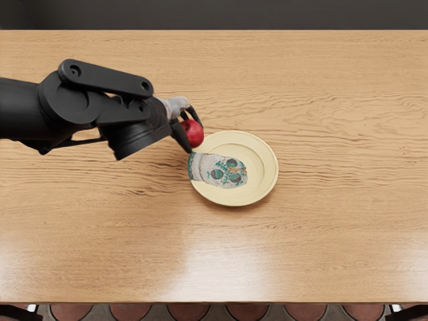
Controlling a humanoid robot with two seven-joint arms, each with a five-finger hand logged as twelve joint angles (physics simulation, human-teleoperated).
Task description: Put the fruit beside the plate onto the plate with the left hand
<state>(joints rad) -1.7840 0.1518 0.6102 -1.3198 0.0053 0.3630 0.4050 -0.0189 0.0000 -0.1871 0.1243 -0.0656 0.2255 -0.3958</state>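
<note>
A small red fruit (194,132) is held at the upper left rim of a pale yellow plate (262,160). My left hand (184,127), on a black arm coming in from the left edge, has its dark fingers curled around the fruit. A patterned grey-green patch (219,170) lies on the plate's left half; I cannot tell what it is. Whether the fruit touches the plate rim or hangs just above it is unclear. The right arm does not show.
The wooden table (321,87) stretches wide around the plate, with its front edge near the bottom of the picture. The bulky black forearm (80,107) covers the table's left middle part.
</note>
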